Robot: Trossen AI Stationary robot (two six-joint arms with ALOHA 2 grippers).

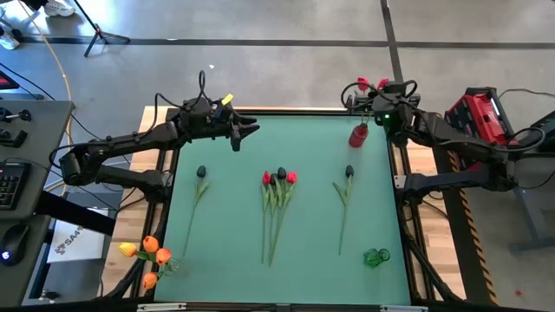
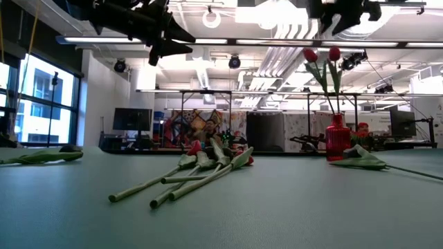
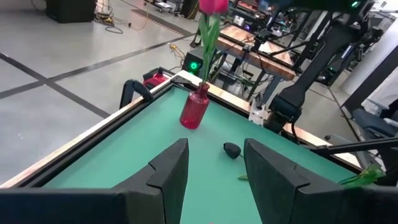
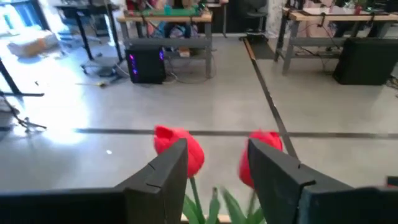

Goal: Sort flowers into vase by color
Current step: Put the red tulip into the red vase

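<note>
**Right gripper above red vase; loose tulips on tabletop**

The right gripper (image 1: pixel 371 106) hovers over the red vase (image 1: pixel 358 136) at the far right corner of the green tabletop (image 1: pixel 225 260). Its fingers (image 4: pixel 163 167) stand parted, with two red tulip heads (image 4: pixel 180 149) between and just beyond them; no grip is visible. Both red tulips stand upright in the vase (image 2: pixel 337 137).

The left gripper (image 1: pixel 244 131) is raised over the far left of the tabletop, fingers (image 3: pixel 169 168) partly open and empty.

Lying flat on the tabletop:
- a dark tulip (image 1: pixel 200 180) at left
- a bunch of red and dark tulips (image 1: pixel 277 191) in the middle
- a dark tulip (image 1: pixel 347 184) at right

Orange tulips (image 1: pixel 149 253) stand at the near left corner. A green vase (image 1: pixel 376 256) lies near right
</note>
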